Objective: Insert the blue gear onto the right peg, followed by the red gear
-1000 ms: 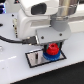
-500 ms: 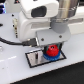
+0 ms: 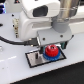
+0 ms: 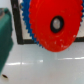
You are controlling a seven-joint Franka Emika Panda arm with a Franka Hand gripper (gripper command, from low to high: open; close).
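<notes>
The red gear [image 3: 50,51] lies flat on top of the wider blue gear [image 3: 46,57] on the grey plate with a black border [image 3: 34,59]. In the wrist view the red gear [image 4: 52,22] fills the upper middle and right of the picture. Its dark centre hole has a pale spot inside. Blue gear teeth [image 4: 26,22] show past its edge. The right peg itself is hidden by the two gears except for its tip, the pale spot in the red gear's hole. My gripper [image 3: 50,46] hangs just above the red gear. One dark green finger [image 4: 7,45] shows in the wrist view, apart from the gear, so the jaws look open.
The plate's black border [image 4: 17,25] rests on a white table [image 4: 50,65]. A black cable [image 3: 15,42] runs across the table at the exterior view's left. The robot's white body [image 3: 35,20] stands behind the plate.
</notes>
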